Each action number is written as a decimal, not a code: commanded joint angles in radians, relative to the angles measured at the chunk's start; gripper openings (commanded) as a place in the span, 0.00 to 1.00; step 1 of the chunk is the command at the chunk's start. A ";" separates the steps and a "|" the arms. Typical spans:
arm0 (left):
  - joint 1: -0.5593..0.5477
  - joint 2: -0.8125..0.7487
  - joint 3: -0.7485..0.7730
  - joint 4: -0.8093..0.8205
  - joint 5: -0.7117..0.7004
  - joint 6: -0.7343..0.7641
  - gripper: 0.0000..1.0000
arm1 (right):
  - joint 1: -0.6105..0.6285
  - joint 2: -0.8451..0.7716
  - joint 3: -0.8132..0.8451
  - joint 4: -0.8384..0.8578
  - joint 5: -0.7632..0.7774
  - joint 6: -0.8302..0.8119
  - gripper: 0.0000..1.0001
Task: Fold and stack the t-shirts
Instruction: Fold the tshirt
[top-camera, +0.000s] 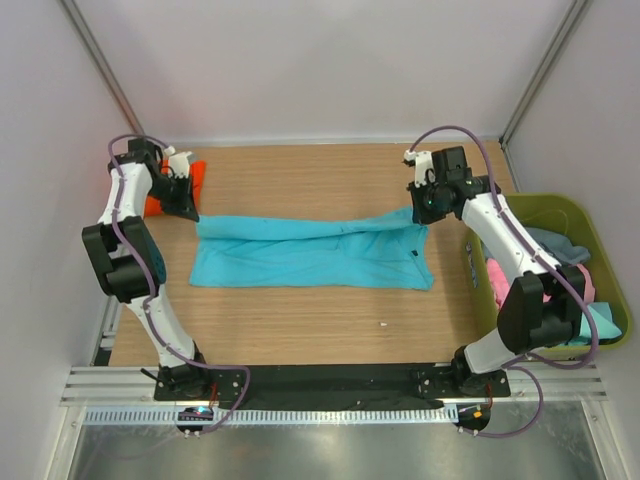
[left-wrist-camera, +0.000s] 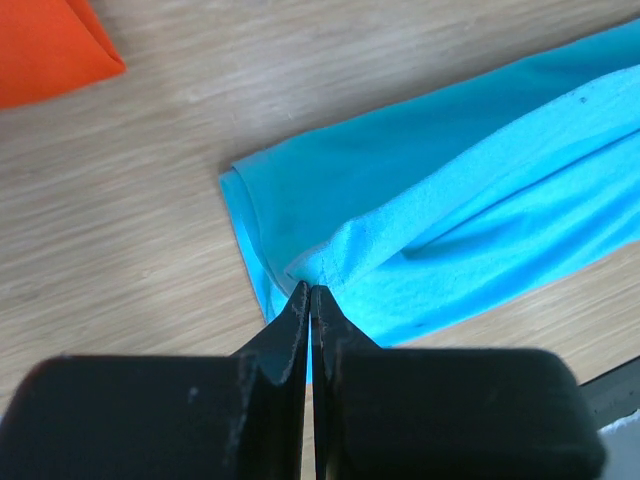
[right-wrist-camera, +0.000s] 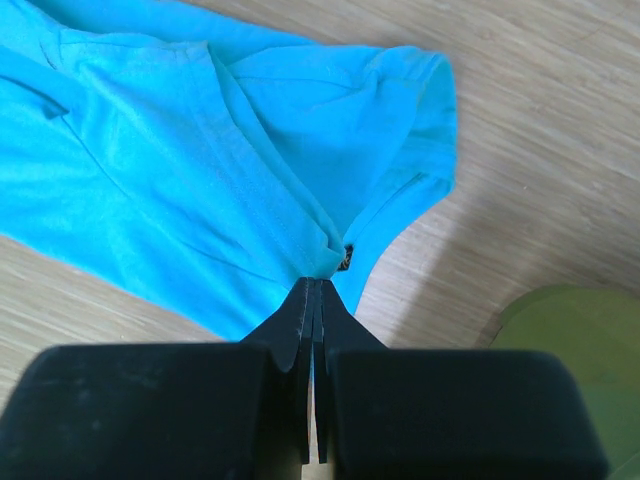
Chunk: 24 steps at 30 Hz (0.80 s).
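A turquoise-blue t-shirt (top-camera: 310, 252) lies stretched lengthwise across the wooden table, folded along its length. My left gripper (top-camera: 186, 206) is shut on the shirt's far left corner (left-wrist-camera: 330, 250). My right gripper (top-camera: 424, 204) is shut on the shirt's far right corner (right-wrist-camera: 330, 255), next to its small dark label. Both corners are lifted slightly. A folded bright orange t-shirt (top-camera: 160, 196) lies at the far left behind the left gripper and shows in the left wrist view (left-wrist-camera: 45, 45).
An olive-green plastic bin (top-camera: 604, 262) stands at the right edge of the table, holding pink, grey-blue and teal shirts (top-camera: 570, 250). Its rim shows in the right wrist view (right-wrist-camera: 570, 330). White walls enclose the table on three sides.
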 joint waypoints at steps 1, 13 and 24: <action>0.010 -0.070 -0.051 -0.005 0.000 0.033 0.00 | 0.002 -0.087 -0.045 0.028 -0.011 0.014 0.01; 0.038 -0.032 -0.117 0.028 -0.039 -0.004 0.00 | 0.008 -0.088 -0.154 0.043 -0.059 0.057 0.01; 0.042 0.016 -0.134 -0.004 -0.079 0.036 0.00 | 0.012 -0.103 -0.239 0.052 -0.056 0.053 0.01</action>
